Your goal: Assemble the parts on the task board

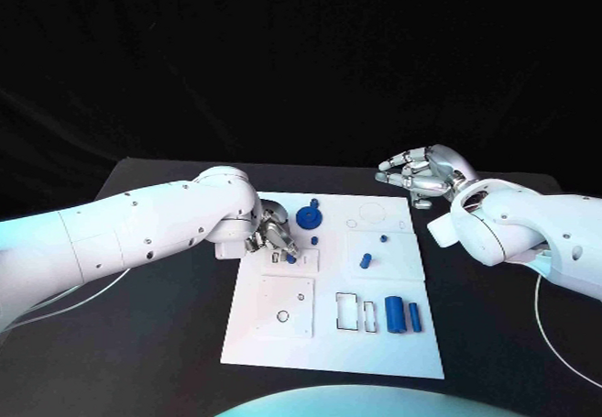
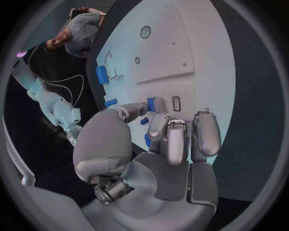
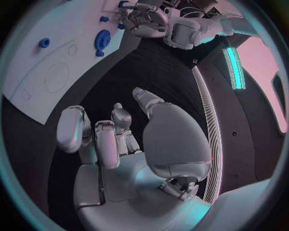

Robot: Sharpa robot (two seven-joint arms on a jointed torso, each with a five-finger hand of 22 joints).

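Observation:
The white task board (image 1: 329,340) lies in the middle of the black table. My left hand (image 1: 273,235) reaches over its left part and pinches a small blue part (image 2: 156,103) between thumb and a finger, just above the board near a small rectangular slot (image 2: 176,103). A round blue part (image 1: 310,215) stands near the far edge. A small blue piece (image 1: 384,237) and a blue peg (image 1: 365,258) lie mid-board. Two blue cylinders (image 1: 395,315) sit near the front right. My right hand (image 1: 425,175) hovers off the board's far right corner, fingers curled in on nothing.
Rectangular cut-outs (image 1: 355,311) and a square plate (image 1: 287,305) with a small hole mark the near half of the board. A thin white cable (image 1: 554,342) runs across the table on the right, another (image 1: 69,299) on the left.

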